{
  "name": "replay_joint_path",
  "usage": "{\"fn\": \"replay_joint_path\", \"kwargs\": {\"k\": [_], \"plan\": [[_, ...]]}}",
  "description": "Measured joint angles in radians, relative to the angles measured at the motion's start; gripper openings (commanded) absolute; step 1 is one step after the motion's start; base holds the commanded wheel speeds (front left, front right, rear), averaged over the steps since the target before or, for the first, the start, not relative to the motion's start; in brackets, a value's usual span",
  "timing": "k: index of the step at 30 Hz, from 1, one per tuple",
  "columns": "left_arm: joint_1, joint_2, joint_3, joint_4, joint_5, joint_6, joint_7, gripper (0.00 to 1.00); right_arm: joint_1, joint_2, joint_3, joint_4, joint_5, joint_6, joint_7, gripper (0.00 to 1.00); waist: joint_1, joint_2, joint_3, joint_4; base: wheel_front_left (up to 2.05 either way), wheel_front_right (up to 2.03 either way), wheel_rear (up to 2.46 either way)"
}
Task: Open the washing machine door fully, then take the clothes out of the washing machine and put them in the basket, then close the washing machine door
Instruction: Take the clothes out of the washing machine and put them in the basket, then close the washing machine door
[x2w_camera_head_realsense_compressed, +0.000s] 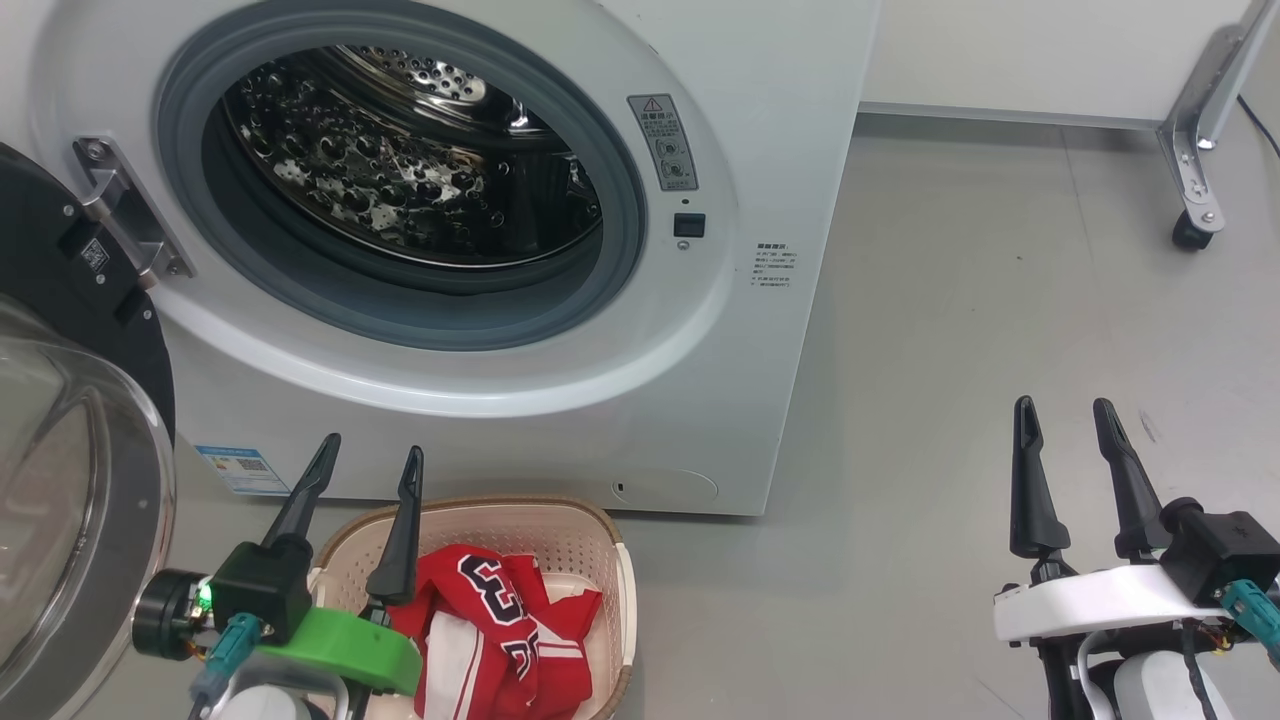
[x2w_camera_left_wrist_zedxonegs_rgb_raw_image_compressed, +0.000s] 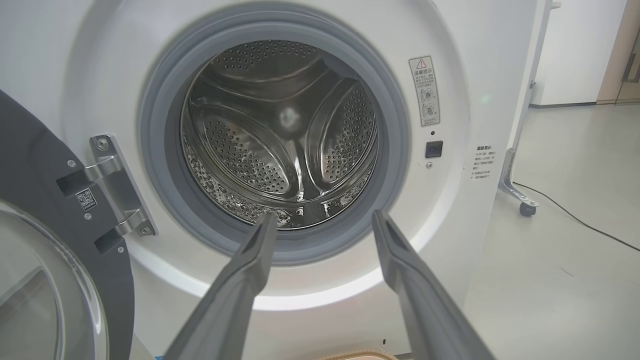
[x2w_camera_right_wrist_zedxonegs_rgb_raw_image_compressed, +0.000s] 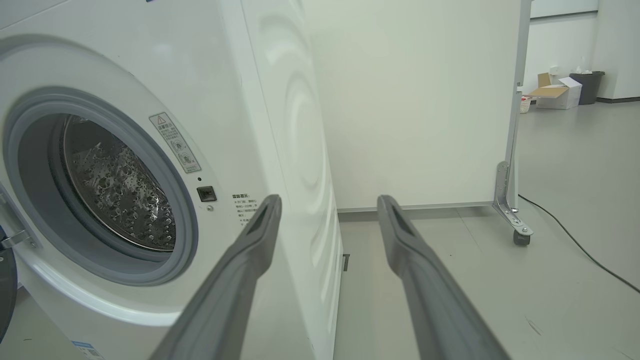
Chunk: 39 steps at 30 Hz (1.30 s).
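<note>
The clothes (x2w_camera_head_realsense_compressed: 490, 610) are lying in the basket (x2w_camera_head_realsense_compressed: 560, 508); left gripper (x2w_camera_head_realsense_compressed: 374, 445) and right gripper (x2w_camera_head_realsense_compressed: 1063, 402) are both gaping, empty. Advising pushing the washing machine door (x2w_camera_head_realsense_compressed: 70, 470) by its black rim, steadily, until latching

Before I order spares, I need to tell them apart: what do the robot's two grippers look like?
Both have two long, dark, tapering fingers. The left gripper sits on a black block and bright green bracket, with a green light and teal connector. The right gripper has a white bracket, black block, teal connector and thin cables.

Left pincer (x2w_camera_head_realsense_compressed: 374, 448) and right pincer (x2w_camera_head_realsense_compressed: 1063, 407) gape, empty.
</note>
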Motion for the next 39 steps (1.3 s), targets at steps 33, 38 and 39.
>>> {"fn": "replay_joint_path", "kwargs": {"k": [33,38,39], "plan": [[0.027,0.0,-0.002,-0.008,-0.009,0.013,0.0,1.0,0.001,0.0,0.014,0.009,0.0,0.001,0.0,1.0,0.0,0.0,-0.016,-0.004,-0.35,0.35,0.0],[0.028,0.0,-0.004,-0.006,-0.008,0.013,0.0,1.0,0.001,0.0,0.016,0.01,0.0,0.001,0.0,1.0,0.0,0.0,-0.02,-0.006,-1.07,1.07,0.0],[0.028,0.0,-0.004,-0.006,-0.008,0.013,0.0,1.0,0.001,0.0,0.016,0.01,0.001,0.001,0.0,1.0,0.0,0.0,-0.02,-0.006,-1.19,1.19,0.0]]}}
